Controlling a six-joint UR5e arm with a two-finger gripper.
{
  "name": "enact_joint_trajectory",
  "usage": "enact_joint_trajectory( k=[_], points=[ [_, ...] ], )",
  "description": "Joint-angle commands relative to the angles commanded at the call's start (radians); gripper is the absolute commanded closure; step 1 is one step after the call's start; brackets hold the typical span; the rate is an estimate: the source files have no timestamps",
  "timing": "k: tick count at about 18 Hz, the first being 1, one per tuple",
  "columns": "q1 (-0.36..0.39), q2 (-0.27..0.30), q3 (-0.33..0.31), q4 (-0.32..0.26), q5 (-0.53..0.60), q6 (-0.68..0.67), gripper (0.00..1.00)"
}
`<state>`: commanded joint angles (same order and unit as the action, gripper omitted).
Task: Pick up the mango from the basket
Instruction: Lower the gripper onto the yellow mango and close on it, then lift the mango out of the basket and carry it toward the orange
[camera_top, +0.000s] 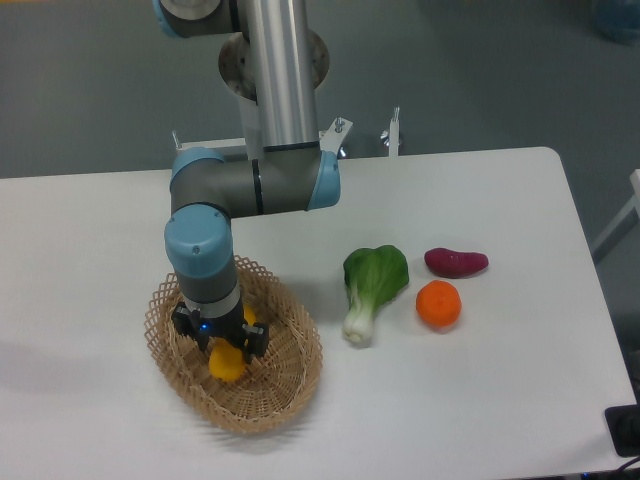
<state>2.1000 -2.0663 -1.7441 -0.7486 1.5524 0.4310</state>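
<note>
The yellow-orange mango lies inside the tan wicker basket at the front left of the table. My gripper points straight down into the basket and sits right on top of the mango, covering its middle. One end of the mango shows below the black gripper body and a small yellow bit shows at its upper right. The fingertips are hidden by the gripper body and the fruit, so I cannot tell if they are closed on the mango.
A green bok choy lies right of the basket. A round orange and a purple-red sweet potato lie further right. The arm's forearm hangs above the table's back left.
</note>
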Motion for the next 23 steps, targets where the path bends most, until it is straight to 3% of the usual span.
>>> enact_joint_trajectory(
  k=[8, 10, 16, 23],
  points=[
    [0.011, 0.015, 0.012, -0.005, 0.000, 0.014, 0.39],
    [0.037, 0.050, 0.009, -0.008, 0.002, 0.035, 0.39],
    [0.187, 0.152, 0.029, -0.052, -0.009, 0.178, 0.39],
    [0.369, 0.241, 0.047, -0.126, -0.040, 0.490, 0.39]
  ],
)
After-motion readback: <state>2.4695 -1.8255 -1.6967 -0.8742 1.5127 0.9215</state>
